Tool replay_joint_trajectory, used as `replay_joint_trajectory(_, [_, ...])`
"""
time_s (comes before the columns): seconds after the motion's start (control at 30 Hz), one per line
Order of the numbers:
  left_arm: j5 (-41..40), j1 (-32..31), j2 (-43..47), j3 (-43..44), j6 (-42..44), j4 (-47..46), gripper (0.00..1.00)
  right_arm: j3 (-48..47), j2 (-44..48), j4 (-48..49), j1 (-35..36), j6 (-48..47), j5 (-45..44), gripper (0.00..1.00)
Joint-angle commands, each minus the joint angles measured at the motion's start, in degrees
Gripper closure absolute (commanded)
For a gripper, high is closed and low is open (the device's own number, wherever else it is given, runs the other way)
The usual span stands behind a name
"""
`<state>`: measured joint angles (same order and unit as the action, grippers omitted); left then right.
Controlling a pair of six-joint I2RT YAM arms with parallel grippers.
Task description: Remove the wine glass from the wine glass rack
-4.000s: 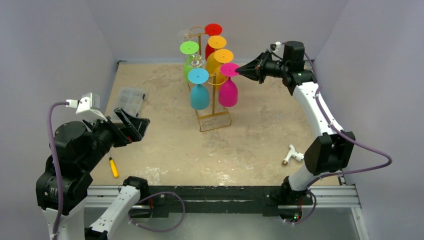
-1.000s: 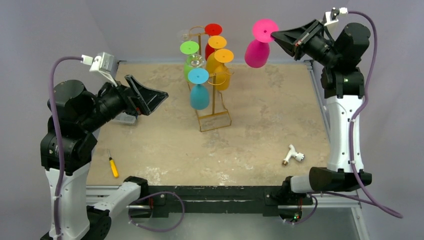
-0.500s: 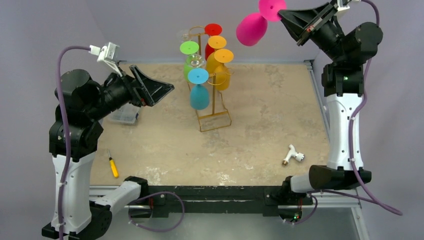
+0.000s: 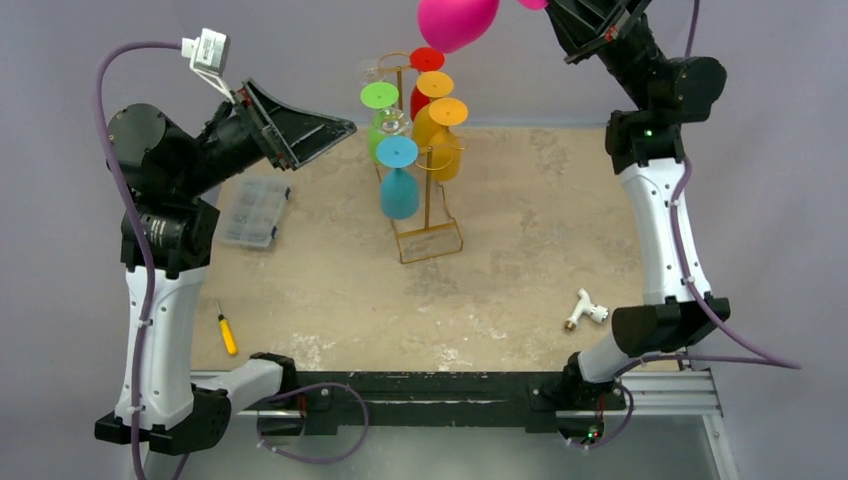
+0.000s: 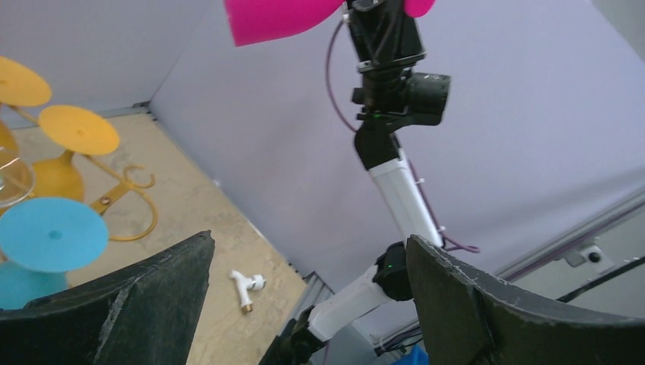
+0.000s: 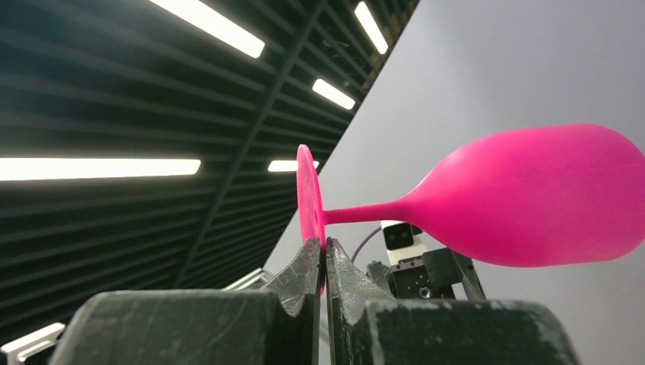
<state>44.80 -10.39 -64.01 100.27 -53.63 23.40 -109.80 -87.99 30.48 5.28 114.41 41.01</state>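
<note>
My right gripper (image 6: pixel 325 245) is shut on the rim of the foot of a pink wine glass (image 6: pixel 532 198), which lies on its side high in the air. From above, the pink bowl (image 4: pixel 455 20) hangs over the top of the wine glass rack (image 4: pixel 428 215), clear of it, with the right gripper (image 4: pixel 555 8) at the frame's upper edge. The gold rack holds green (image 4: pixel 379 96), red (image 4: pixel 427 59), orange (image 4: pixel 447 112) and blue (image 4: pixel 398 190) glasses upside down. Raised left of the rack, my left gripper (image 4: pixel 335 128) (image 5: pixel 308 251) is open and empty. The pink glass (image 5: pixel 281 17) shows above it.
A clear plastic organiser box (image 4: pixel 255 210) lies at the table's left. A yellow screwdriver (image 4: pixel 228 333) sits near the front left edge. A white pipe fitting (image 4: pixel 585 312) (image 5: pixel 247 285) lies at the front right. Grey walls enclose the table on three sides.
The right arm has lifted the pink glass higher and swung it left, tipping it onto its side above the rack. The left arm has risen, its gripper still open.
</note>
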Motion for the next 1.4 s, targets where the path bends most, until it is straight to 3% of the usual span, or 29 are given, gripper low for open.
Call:
replay_joint_trajectory(0.0, [5.8, 1.0, -1.3, 2.4, -10.7, -16.2, 0.07, -3.9, -2.4, 13.6, 3.1, 9.2, -2.9, 1.00])
replay_joint_trajectory(0.4, [1.8, 1.3, -3.8, 5.3, -10.9, -19.6, 0.07, -6.2, -5.7, 16.6, 9.6, 12.6, -2.1, 1.00])
replay_joint_trajectory(0.6, [1.2, 1.3, -4.3, 4.9, -10.2, -20.0, 0.07, -0.4, -4.6, 24.3, 10.5, 18.6, -3.5, 1.00])
replay_joint_trajectory(0.8, [4.1, 1.3, -4.5, 1.4, -12.4, -25.1, 0.07, 12.9, 7.2, 12.8, 11.9, 9.2, -2.2, 1.00])
replay_joint_trajectory(0.93, [4.9, 1.3, -4.0, 0.1, -12.2, -25.3, 0.07, 19.1, 12.5, 8.7, 11.9, 8.2, -4.5, 1.00])
replay_joint_trajectory(1.13, [5.7, 1.3, -4.5, -0.5, -11.3, -23.9, 0.07, 13.6, 9.8, 10.0, 12.0, 9.9, -5.7, 1.00])
replay_joint_trajectory(1.37, [6.4, 1.3, -7.0, 0.7, -18.2, -33.4, 0.07, 11.9, 10.8, 3.5, 12.0, 3.7, -6.7, 1.00])
